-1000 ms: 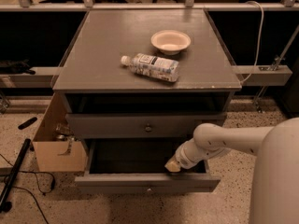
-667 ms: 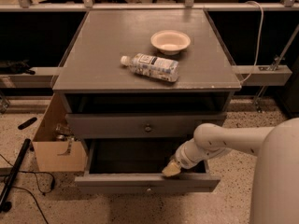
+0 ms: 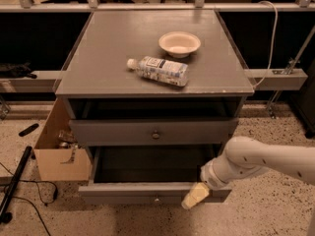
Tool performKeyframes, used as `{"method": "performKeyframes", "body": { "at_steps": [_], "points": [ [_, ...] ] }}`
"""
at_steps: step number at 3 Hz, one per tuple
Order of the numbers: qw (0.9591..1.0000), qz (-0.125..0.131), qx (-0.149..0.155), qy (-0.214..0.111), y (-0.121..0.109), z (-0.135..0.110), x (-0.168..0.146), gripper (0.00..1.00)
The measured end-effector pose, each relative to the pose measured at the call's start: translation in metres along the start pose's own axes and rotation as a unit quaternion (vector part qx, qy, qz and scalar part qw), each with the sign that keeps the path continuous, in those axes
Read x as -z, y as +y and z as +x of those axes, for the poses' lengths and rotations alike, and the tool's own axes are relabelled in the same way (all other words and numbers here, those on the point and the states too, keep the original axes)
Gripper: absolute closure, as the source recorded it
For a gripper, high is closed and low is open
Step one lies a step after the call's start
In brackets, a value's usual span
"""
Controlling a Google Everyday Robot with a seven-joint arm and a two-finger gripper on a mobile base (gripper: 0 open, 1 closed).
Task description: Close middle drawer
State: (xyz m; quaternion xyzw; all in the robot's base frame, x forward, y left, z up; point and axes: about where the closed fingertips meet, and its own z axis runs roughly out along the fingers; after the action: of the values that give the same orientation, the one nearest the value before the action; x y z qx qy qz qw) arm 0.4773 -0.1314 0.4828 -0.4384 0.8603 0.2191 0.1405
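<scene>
1. Middle drawer (image 3: pixel 147 171): under the desk's (image 3: pixel 108 58) front edge, lower of the two seen, pulled well out. Its dark inside shows nothing in it. Small knob (image 3: pixel 156 199) at the centre of its front panel.
2. Gripper (image 3: pixel 195 196): at the drawer's front panel, right of the knob, below and well left of the desk's front right corner. The fingers read as one pale wedge but are open, holding nothing. Contact with the panel looks likely; I cannot confirm it.
3. Progress, as I judge it: approach done, closing not yet done. What is left is the full push inward until the panel sits flush under the upper drawer (image 3: pixel 152 131).
4. Risk: the push point is off-centre, so the drawer may skew.
5. Writing: the bottle (image 3: pixel 160 70), lying near the desk's middle, has a printed label, unreadable. The bowl (image 3: pixel 179 43) behind it, toward the back edge, is plain. No other text seen.
</scene>
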Motion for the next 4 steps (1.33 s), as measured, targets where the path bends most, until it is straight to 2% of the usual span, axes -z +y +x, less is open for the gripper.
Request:
{"method": "performKeyframes", "body": {
  "at_steps": [1, 4],
  "points": [
    [1.0000, -0.005, -0.005, 0.003, 0.0048, 0.0076, 0.0052, 0.13],
    [1.0000, -0.008, 0.002, 0.004, 0.0101, 0.0113, 0.0055, 0.80]
  ]
}}
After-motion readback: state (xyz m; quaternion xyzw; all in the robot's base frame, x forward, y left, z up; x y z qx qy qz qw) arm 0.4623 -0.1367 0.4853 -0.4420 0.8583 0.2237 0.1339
